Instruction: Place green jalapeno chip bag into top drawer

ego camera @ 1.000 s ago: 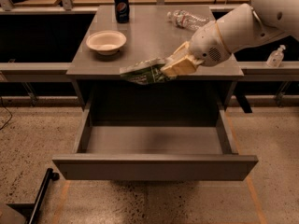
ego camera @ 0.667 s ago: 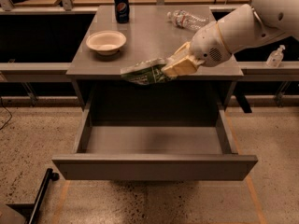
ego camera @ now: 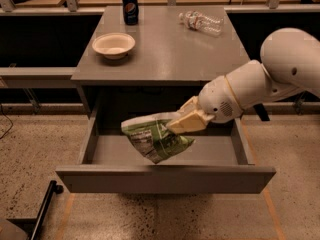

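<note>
The pincer (ego camera: 174,126), clenched on the green jalapeno chip bag (ego camera: 152,140), has dropped from bench (ego camera: 170,54) edge height, so the bag now hangs over the open top drawer (ego camera: 165,180), seemingly ready for release

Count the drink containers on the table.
2. A can stands back left on the table; a bottle lies back right. None seems hidden. The gripper holds the chip bag over the open drawer.
</note>
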Robot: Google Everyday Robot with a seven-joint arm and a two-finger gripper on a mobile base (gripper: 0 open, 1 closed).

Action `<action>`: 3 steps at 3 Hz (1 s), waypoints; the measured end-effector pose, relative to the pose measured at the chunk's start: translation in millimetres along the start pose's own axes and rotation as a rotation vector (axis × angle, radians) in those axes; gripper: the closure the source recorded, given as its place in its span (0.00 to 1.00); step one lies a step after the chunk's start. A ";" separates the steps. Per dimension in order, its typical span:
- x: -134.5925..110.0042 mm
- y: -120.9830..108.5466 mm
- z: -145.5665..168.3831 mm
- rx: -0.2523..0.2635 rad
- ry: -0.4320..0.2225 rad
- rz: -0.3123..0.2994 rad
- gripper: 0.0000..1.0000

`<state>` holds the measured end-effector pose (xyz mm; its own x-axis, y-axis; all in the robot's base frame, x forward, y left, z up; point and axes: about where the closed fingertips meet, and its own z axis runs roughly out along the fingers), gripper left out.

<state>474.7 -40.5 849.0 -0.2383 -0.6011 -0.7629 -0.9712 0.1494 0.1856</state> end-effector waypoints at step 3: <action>89.0 3.6 56.4 -0.037 -0.009 0.163 0.58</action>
<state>450.1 -49.2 746.8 -0.3926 -0.5646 -0.7260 -0.9192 0.2151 0.3298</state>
